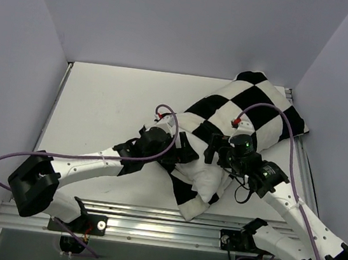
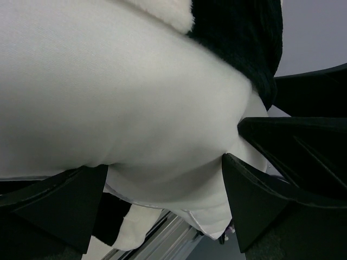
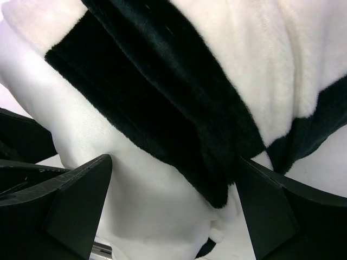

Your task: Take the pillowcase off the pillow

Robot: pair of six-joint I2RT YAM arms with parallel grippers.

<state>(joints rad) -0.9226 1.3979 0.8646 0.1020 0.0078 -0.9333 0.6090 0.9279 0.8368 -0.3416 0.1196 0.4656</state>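
The black and white checked pillowcase [image 1: 254,108] lies diagonally from the far right corner toward the near edge. It is slid partly back, so the plain white pillow [image 1: 206,176] bulges out at its near end. My left gripper [image 1: 181,149] has closed on that bare pillow; in the left wrist view [image 2: 164,162] the pillow [image 2: 135,92] is squeezed between both fingers and the pillowcase [image 2: 238,38] shows above. My right gripper [image 1: 216,150] is open. In the right wrist view [image 3: 174,158] it straddles the pillowcase's black edge [image 3: 152,92] and the pillow [image 3: 152,206].
The white table [image 1: 106,108] is walled on three sides. An aluminium rail [image 1: 149,220] runs along the near edge under the pillow's near corner. Purple cables [image 1: 170,113] loop above both wrists.
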